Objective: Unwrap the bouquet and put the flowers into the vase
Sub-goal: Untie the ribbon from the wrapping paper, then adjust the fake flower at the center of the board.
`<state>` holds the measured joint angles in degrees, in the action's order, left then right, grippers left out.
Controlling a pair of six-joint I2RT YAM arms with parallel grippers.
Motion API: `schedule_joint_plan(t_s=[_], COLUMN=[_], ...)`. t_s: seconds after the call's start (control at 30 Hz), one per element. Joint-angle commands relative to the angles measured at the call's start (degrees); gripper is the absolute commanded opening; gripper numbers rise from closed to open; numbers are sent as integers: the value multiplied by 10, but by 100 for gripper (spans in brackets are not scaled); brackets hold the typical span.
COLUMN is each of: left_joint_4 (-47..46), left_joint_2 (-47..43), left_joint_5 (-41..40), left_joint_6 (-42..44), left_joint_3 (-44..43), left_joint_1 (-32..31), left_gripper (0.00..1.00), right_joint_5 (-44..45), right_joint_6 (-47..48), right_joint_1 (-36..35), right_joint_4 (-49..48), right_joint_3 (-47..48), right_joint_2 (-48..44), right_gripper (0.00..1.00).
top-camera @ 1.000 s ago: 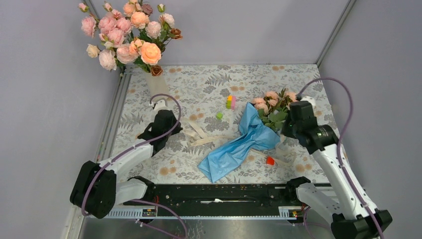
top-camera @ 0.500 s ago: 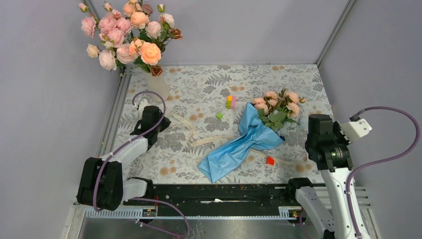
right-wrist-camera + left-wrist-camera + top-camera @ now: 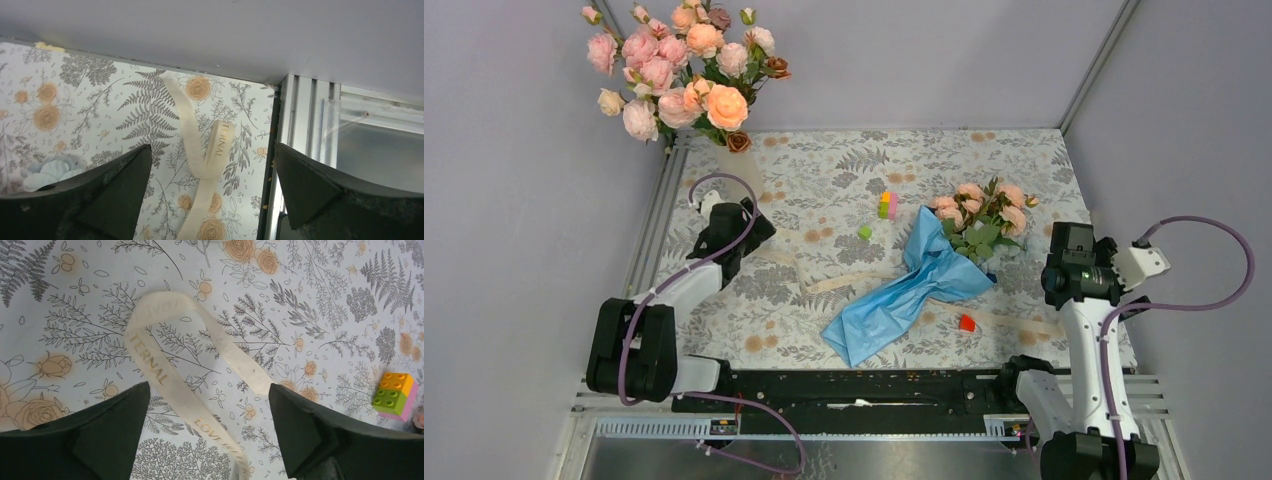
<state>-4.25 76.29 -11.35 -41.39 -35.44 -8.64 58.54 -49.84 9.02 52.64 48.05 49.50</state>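
While the vase [image 3: 742, 172] at far left already holds a full bunch of pink and peach roses [image 3: 686, 62], the task's own flowers are not in it. The left gripper [image 3: 208, 388], just in front of the vase, hangs with jaws wide and empty over the cream ribbon [image 3: 160, 371], which lies loose on the floral tablecloth [image 3: 824, 160]; a stacked toy block [image 3: 888, 206] sits mid-table. Right of it the bouquet [image 3: 929, 268] lies flat, its flowers [image 3: 980, 214] at the far end and the light blue paper [image 3: 886, 308] loosened but wrapping the stems. The right gripper [image 3: 210, 150], by the table's right edge, also gapes wide and empty above a ribbon tail [image 3: 186, 116]. Untying looks done; 2 steps remain, freeing the stems and filling the vase.
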Motion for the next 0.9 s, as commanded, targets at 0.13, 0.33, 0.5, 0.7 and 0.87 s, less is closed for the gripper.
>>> schedule_joint_plan(t_s=[0.13,0.33,0.5,0.7,0.87], left_joint_4=[19,41,60,-20,-60], left_joint_2=[-78,-137,-164,-158,-132], left_joint_5=[-2,0,34,228,277], left_joint_6=[28,39,105,128,126], left_joint_3=[-6,2,-14,23,45], left_joint_1=[-22,-105,-220,-312,-341], left_gripper=[99,99,99,99,99], right_joint_5=[-205,-531,-732,-739,-717], right_joint_6=[137,141,72,18,-33], right_joint_1=[3,3,-7,-119,-199], right_joint_4=[-77,-117,-185,-201,-226], right_joint_3=[-26,-84,-169,-202,-235], right_joint_2=[-85,-157,-167,-182,-181], right_gripper=[100,100,93,87,78])
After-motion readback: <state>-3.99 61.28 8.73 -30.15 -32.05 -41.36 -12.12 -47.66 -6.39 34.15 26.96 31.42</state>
